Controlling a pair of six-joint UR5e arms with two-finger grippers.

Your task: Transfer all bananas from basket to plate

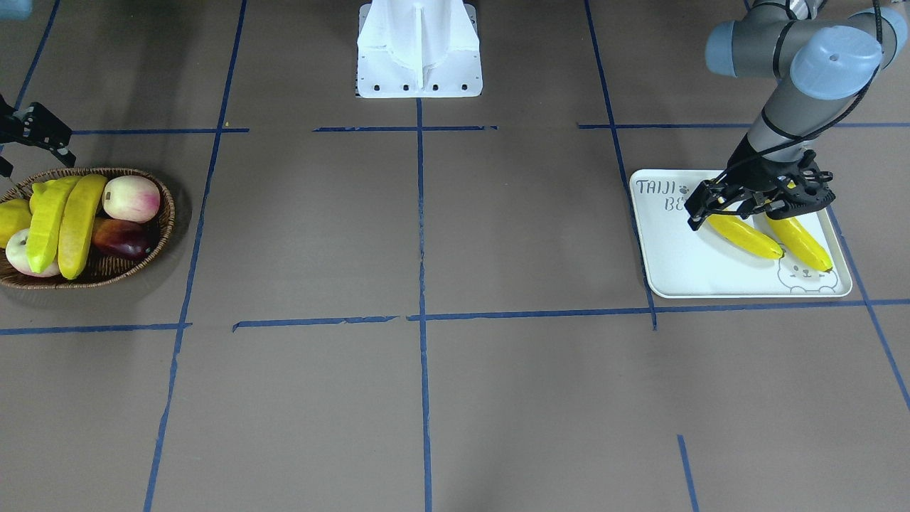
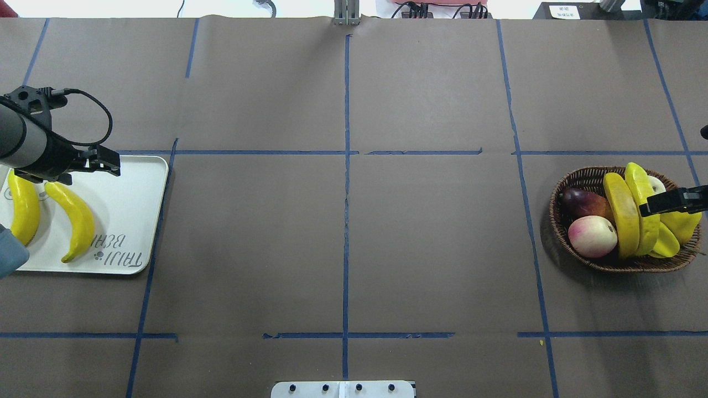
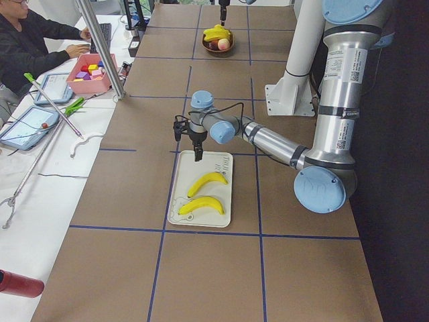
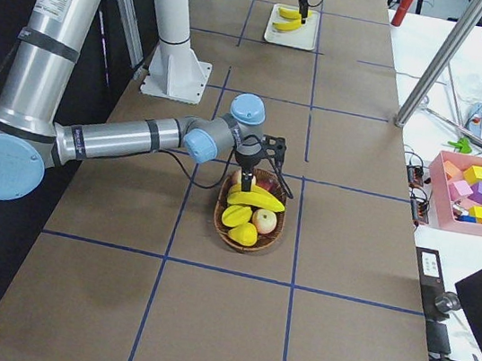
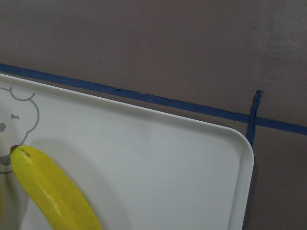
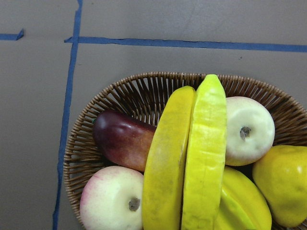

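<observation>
Left claw [image 1: 759, 206] spread open, empty, just above the plate [image 1: 682, 274]. Two bananas [image 1: 744, 236] lie side by side on the plate right under it, not touching each other. Right claw [image 1: 34, 146] also spread open, empty, over the basket [image 1: 167, 213] edge. Two more bananas [image 6: 165, 163] below it, pressed together on top of other fruit [image 1: 131, 198]. Plate and basket well apart on the bench [image 1: 455, 235].

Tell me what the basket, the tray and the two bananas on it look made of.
Basket: woven wicker or rattan, matte dark brown; the strands show. Tray: likely plastic or melamine, smooth off-white, moulded rim. Bananas: probably plastic imitations, evenly yellow with a gloss.
</observation>
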